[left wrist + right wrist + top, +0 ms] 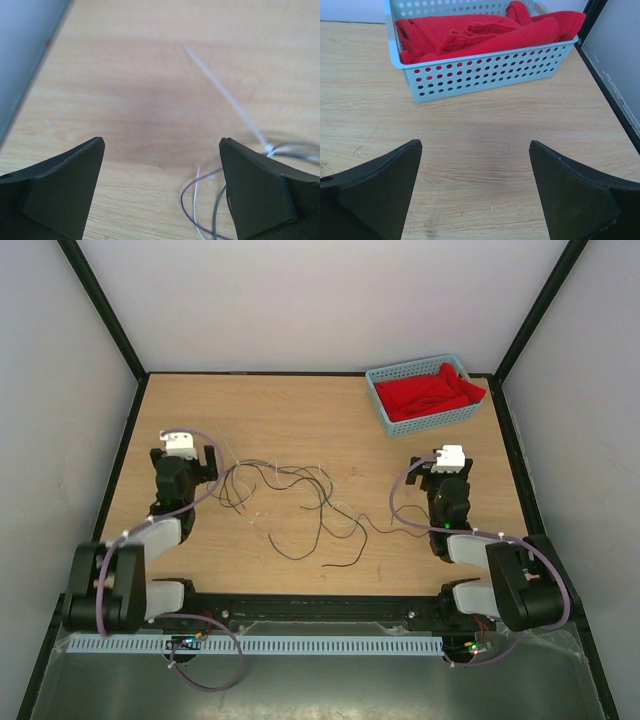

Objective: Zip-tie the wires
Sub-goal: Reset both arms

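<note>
- Table (pixel 300 420): pale wood, walled in on the left, far and right sides.
- Wires (pixel 318 502): a loose tangle of thin dark strands lying flat on the middle of the table, between the two arms. The curls start just right of the left arm. One strand trails right and reaches close to the right arm. Another loops toward the near edge.
- Zip tie (pixel 225 95): a pale thin strip lying flat on the table, seen from the left wrist. It runs slantwise from the far middle down to the near right. Its near end meets a few wire strands just beside the right finger. I can just pick it out from above.
- Left gripper (pixel 161 142): jaws spread wide, nothing between them. It sits at the left of the table over bare wood. The zip tie and wire loops lie ahead and to the right of the gap, apart from the fingers as far as I can tell.
- Right gripper (pixel 475 143): jaws also spread wide and empty, over bare wood at the right side, pointing toward the far right corner.
- Basket (pixel 485 75): light blue with a perforated wall, in the far right corner, well apart from the wires.
- Red cloth (pixel 470 30): bunched inside the basket, rising above its rim.
</note>
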### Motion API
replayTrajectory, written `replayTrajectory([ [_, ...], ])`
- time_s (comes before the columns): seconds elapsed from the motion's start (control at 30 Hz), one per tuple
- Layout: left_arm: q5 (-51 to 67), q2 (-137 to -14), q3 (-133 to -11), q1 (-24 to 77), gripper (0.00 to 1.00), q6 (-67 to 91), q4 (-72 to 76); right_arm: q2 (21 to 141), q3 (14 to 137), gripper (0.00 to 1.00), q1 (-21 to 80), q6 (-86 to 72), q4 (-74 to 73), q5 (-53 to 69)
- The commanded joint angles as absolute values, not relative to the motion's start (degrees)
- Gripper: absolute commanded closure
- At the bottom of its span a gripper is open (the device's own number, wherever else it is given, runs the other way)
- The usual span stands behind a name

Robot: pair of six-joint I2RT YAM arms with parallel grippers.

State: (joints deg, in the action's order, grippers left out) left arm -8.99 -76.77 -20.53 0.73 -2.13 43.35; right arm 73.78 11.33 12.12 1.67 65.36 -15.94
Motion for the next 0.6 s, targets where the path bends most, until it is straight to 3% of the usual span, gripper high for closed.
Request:
replayTrajectory([
  [0.0, -13.81, -64.23, -17.33, 0.87, 0.01, -0.68, 39.44, 74.83, 10.23, 0.01, 12.37, 1.14, 65.96, -16.42],
  [0.4, -10.78, -40.34, -3.22, 2.16, 0.01, 4.85, 37.76, 86.25, 5.67, 0.01, 12.41, 1.15, 84.17, -16.9],
  [0.57, -23.13, -27.2, -1.64, 6.12, 0.01, 8.27, 27.82, 86.17, 8.43, 0.01, 12.39, 0.74, 78.71, -17.56],
])
